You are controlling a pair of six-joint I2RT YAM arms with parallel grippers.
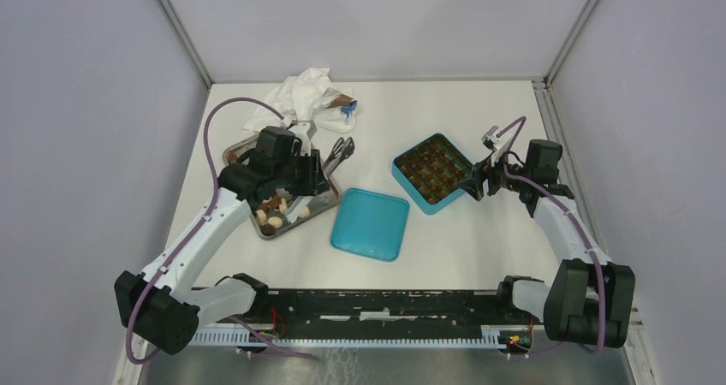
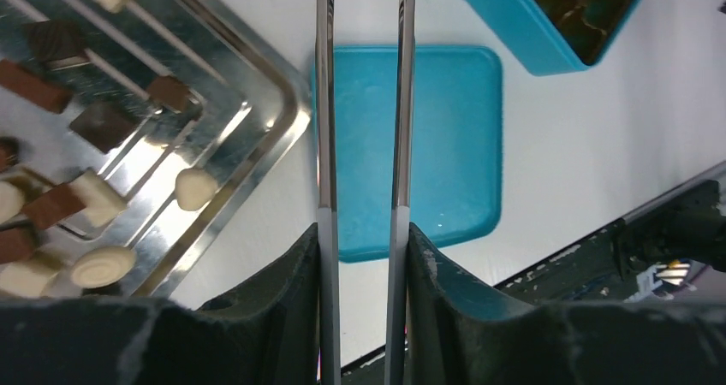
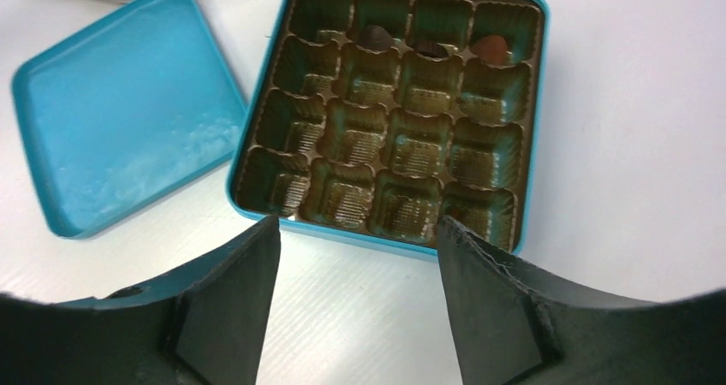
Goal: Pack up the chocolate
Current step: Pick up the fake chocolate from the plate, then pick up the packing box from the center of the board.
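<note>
Several chocolate pieces, dark, mid-brown and cream-white, lie on a metal tray at the left; they also show in the left wrist view. My left gripper hovers over the tray's right edge, shut on metal tongs. The tongs' blades stand apart with nothing between them, and their tips are out of the wrist view. The teal box stands open with a brown cell insert; three chocolates sit in its far rows. My right gripper is open and empty just beside the box.
The teal lid lies upside down between tray and box. A crumpled white cloth with a wrapper lies at the back, behind the tray. Enclosure walls stand on the left, back and right sides. A black rail runs along the near edge.
</note>
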